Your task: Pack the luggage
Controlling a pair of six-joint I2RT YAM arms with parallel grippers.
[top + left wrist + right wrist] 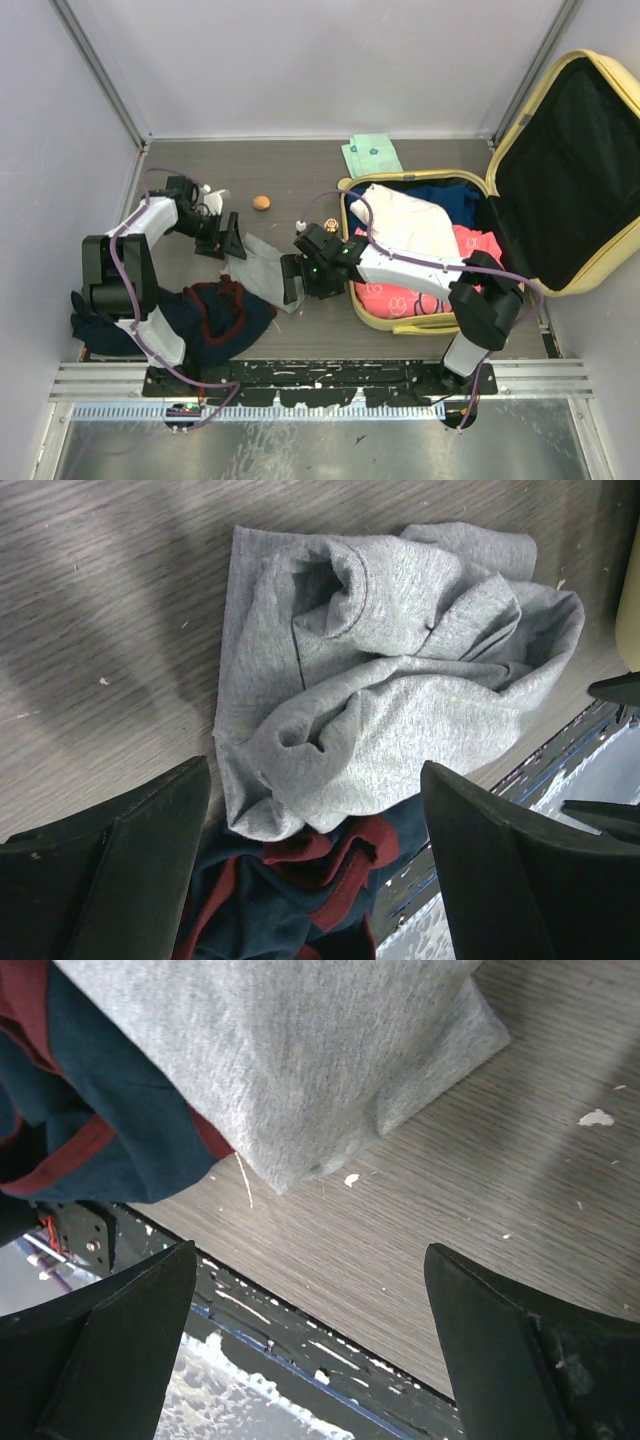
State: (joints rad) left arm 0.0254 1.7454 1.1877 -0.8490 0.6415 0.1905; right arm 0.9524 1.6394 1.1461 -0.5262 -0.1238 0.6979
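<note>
Fingers (110, 870) wide, left gripper (315, 770), right gripper (310, 1250) (both empty), grey shirt (390, 680) between.

Luggage (420, 178): large pale yellow hard-shell case with rounded corners and black lining. It is open, the base lying flat and the lid swung back to the right, propped at a tilt with its lining showing. The base holds clothes (405, 225): a white piece on top, blue at the far side, pink at the near side. Position: the left wall of the base sits near the fingers of the right gripper (293, 285), on their right. The whole case is well apart from the fingers of the left gripper (220, 245), further right again.
</note>
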